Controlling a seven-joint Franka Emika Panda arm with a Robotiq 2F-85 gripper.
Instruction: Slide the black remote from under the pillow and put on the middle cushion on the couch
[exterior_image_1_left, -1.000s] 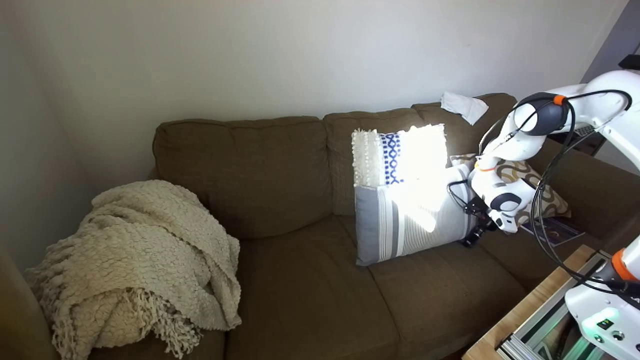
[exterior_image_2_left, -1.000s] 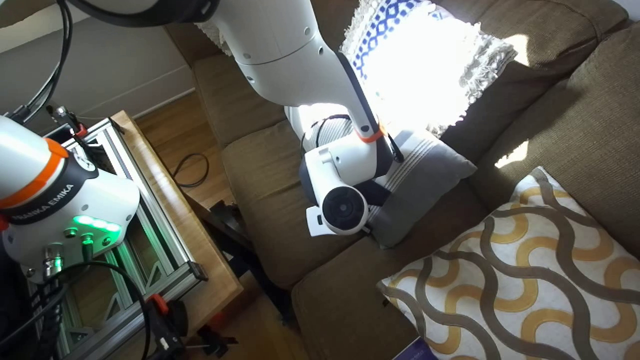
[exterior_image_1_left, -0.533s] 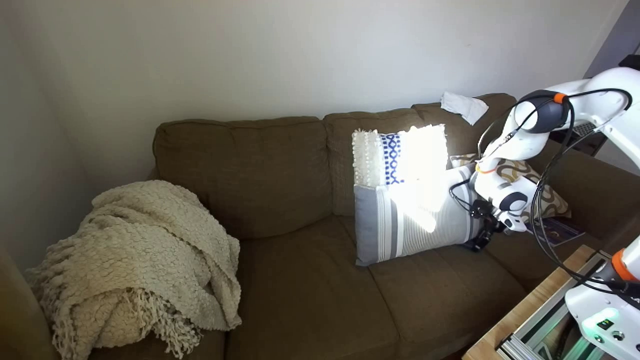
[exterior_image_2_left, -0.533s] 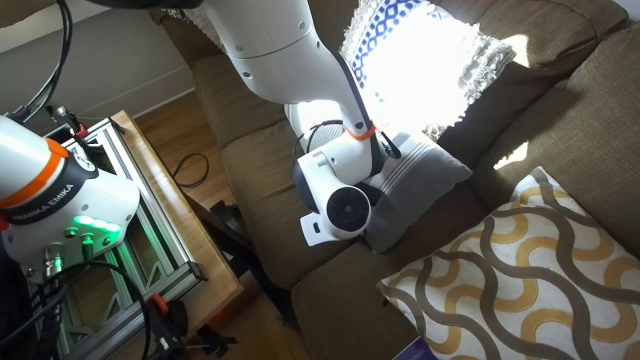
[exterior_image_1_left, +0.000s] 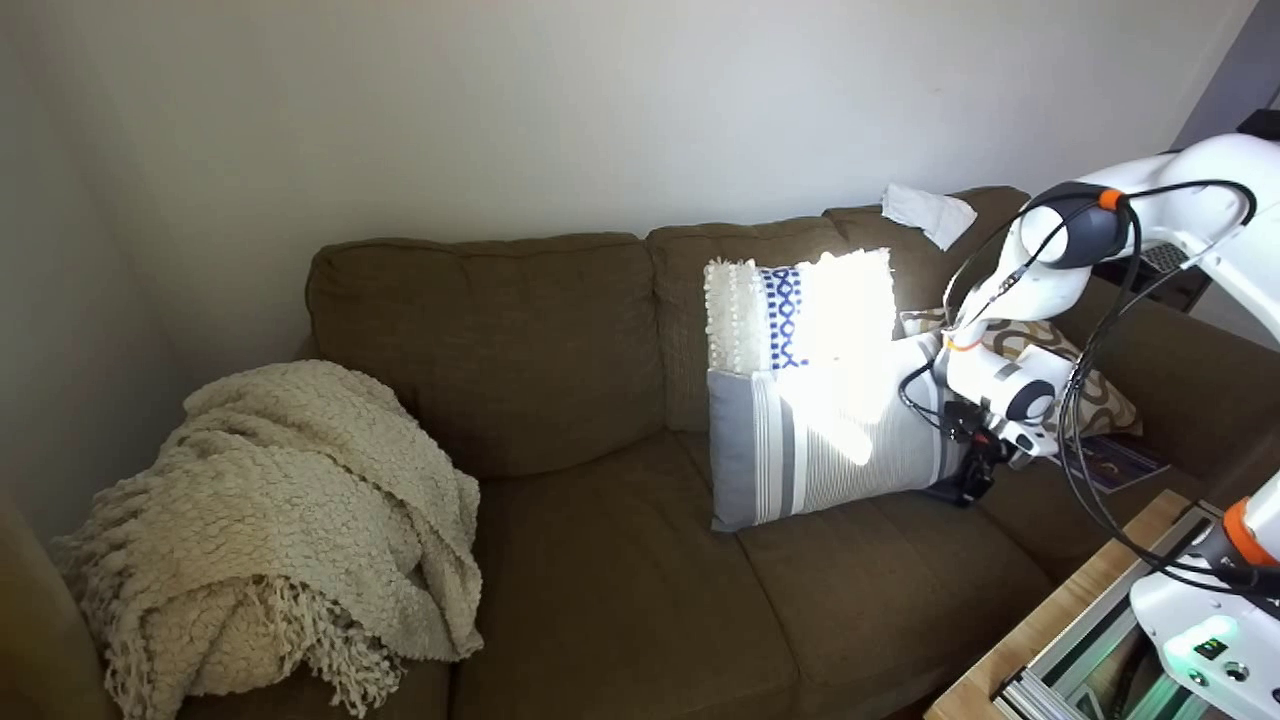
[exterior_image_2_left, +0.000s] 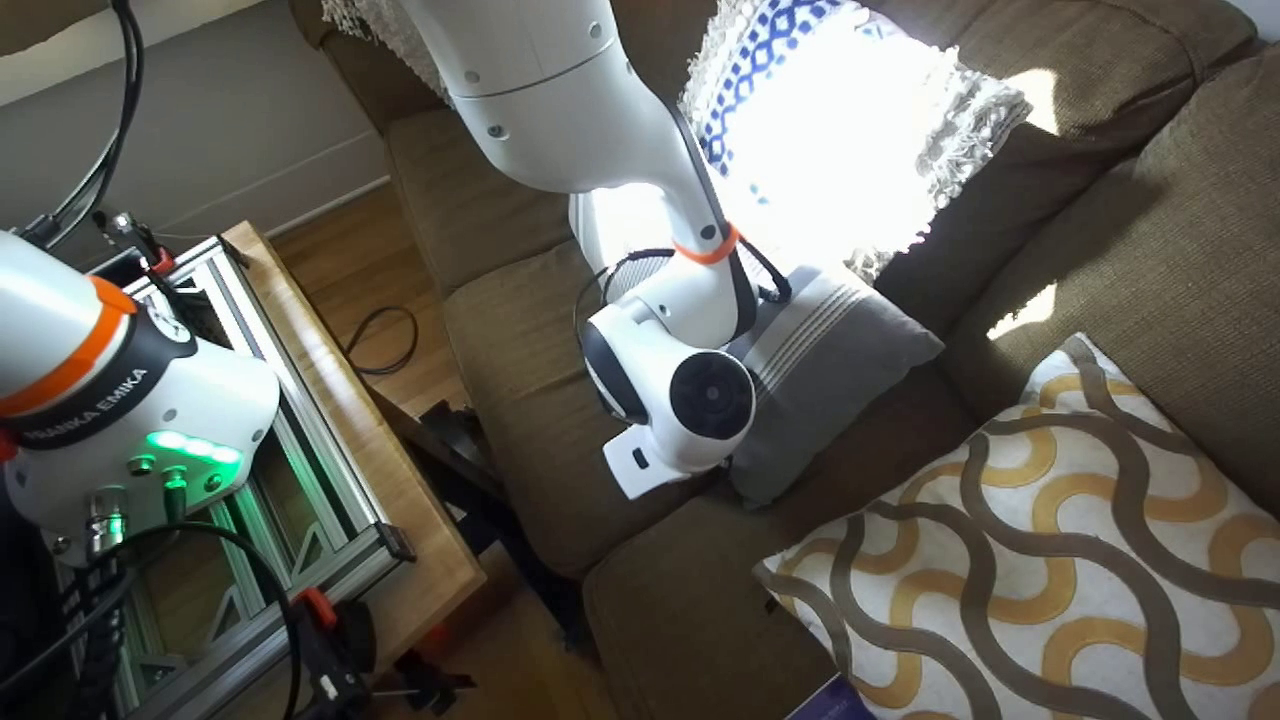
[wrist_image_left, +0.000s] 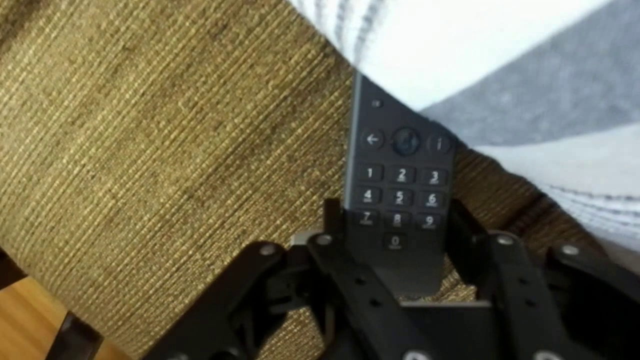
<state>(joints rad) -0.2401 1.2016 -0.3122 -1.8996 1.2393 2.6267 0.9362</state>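
Note:
In the wrist view the black remote (wrist_image_left: 400, 185) lies on brown fabric, its far end hidden under the striped pillow (wrist_image_left: 540, 85). My gripper (wrist_image_left: 397, 217) has a finger against each long side of the remote, over its lower number keys. In an exterior view the gripper (exterior_image_1_left: 968, 488) is low at the right edge of the striped pillow (exterior_image_1_left: 850, 460); the remote cannot be made out there. In an exterior view the arm hides the gripper. The middle cushion (exterior_image_1_left: 880, 580) of the couch (exterior_image_1_left: 480, 340) is partly under the striped pillow; its front also shows there (exterior_image_2_left: 530, 450).
A white and blue pillow (exterior_image_1_left: 735, 320) leans behind the striped one. A swirl-patterned pillow (exterior_image_2_left: 1060, 560) and a purple book (exterior_image_1_left: 1115, 462) lie on the right cushion. A cream blanket (exterior_image_1_left: 300, 520) covers the couch's far left. The robot's wooden table (exterior_image_2_left: 440, 570) stands by the couch front.
The gripper has moved slightly right, away from the striped pillow, in an exterior view, and the wrist has turned. The striped pillow's corner has shifted a little.

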